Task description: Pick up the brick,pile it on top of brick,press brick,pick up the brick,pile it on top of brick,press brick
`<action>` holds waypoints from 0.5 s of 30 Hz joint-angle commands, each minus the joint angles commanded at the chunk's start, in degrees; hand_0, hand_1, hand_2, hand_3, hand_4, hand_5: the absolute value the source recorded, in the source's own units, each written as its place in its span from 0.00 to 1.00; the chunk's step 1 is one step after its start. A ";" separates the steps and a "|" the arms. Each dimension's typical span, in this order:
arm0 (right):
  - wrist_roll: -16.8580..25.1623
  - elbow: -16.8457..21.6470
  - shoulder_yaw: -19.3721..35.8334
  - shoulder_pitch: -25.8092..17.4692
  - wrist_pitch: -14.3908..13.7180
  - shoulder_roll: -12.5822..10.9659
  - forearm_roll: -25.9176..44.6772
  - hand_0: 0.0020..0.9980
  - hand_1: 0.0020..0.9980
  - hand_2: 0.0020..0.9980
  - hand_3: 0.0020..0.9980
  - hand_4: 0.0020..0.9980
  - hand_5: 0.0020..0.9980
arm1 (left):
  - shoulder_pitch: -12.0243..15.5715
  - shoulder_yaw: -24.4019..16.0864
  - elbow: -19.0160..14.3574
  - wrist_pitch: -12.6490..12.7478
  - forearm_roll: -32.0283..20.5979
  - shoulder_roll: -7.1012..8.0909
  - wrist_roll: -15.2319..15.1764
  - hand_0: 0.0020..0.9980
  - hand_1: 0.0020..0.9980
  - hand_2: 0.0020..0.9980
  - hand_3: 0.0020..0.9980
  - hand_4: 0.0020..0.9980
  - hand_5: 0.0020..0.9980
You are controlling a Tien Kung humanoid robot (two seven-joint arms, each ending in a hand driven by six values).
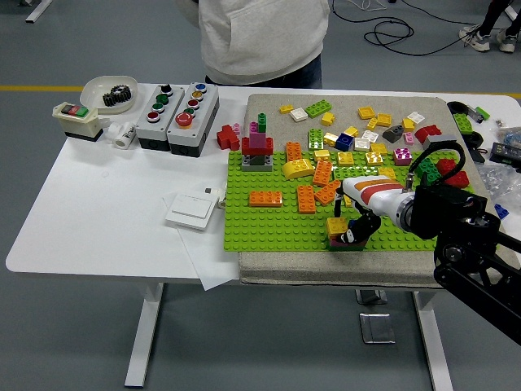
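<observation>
A white surface [106, 212] stands on a grey floor, carrying a grey mat with a green baseplate [269, 224] on it. The right hand [358, 224] comes in from the right, its dark fingers [355, 232] curled down onto a yellow brick [335, 226] that sits on a magenta brick [345, 242] at the baseplate's near edge. Just beyond the fingers lie orange bricks [321, 175]; farther beyond, loose bricks [366, 134] are scattered over the mat. Well to the fingers' left stands a small brick tower [258, 147], and farther left two button boxes [177, 106]. A person in a grey top [260, 37] stands at the far side.
</observation>
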 joint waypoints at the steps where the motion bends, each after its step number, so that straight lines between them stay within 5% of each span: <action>1: -0.01 -0.09 0.15 -0.11 -0.02 0.03 0.04 0.00 0.00 0.02 0.25 0.67 0.13 | 0.00 0.01 -0.01 0.00 -0.02 0.00 0.00 0.70 0.72 0.75 0.60 0.69 0.67; 15: -0.20 -0.04 1.07 -0.92 -0.05 -0.24 0.10 0.00 0.00 0.02 0.25 0.66 0.13 | 0.03 -0.04 -0.01 -0.03 0.08 -0.10 0.03 0.70 0.73 0.75 0.60 0.69 0.67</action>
